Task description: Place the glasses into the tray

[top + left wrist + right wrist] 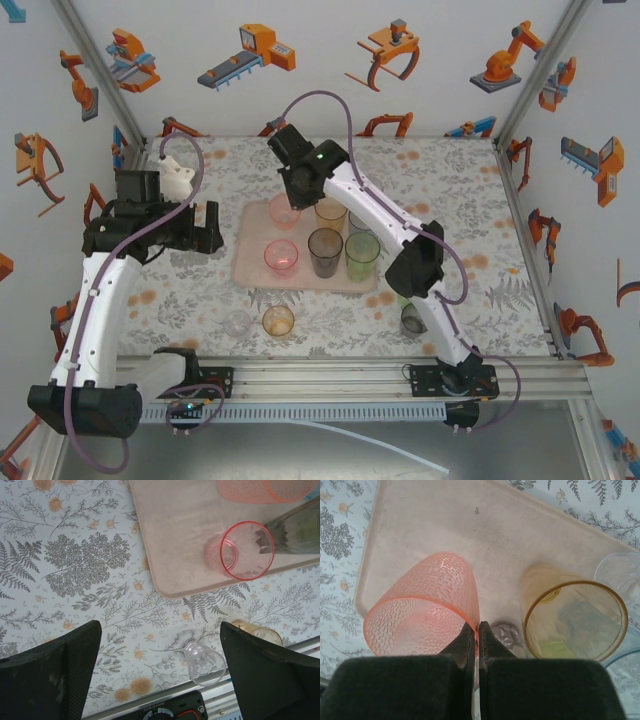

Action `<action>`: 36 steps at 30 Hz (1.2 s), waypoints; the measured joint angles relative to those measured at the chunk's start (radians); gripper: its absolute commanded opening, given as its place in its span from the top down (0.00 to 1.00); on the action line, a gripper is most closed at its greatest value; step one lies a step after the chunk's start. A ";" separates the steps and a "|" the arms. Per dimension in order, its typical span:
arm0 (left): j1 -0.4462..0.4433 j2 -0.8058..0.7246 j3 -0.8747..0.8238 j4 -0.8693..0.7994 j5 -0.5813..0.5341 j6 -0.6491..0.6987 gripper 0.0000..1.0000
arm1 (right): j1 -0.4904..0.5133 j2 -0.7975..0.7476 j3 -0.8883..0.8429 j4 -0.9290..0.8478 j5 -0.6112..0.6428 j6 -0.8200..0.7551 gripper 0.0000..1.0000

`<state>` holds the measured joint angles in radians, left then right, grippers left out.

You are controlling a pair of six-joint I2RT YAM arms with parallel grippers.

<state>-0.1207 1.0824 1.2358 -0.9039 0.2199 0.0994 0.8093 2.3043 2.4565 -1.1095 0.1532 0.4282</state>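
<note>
The right gripper point(476, 628) was pinched tight on the rim of a bumpy pink see-through glass point(425, 605), at one corner of the flat pale pink tray point(445, 525). An amber see-through glass point(575, 617) stood just beside it on the tray. The left gripper point(160, 635) hung wide open, holding nothing, over the flowery table point(75, 555), near a small clear glass point(205, 665).
</note>
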 measured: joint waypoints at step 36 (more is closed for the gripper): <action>0.019 -0.002 -0.003 0.000 0.034 -0.010 0.05 | -0.005 0.105 -0.016 -0.001 -0.011 0.001 0.96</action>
<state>-0.1020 1.0801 1.2327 -0.9039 0.2535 0.0891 0.8040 2.4096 2.4409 -1.1103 0.1421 0.4290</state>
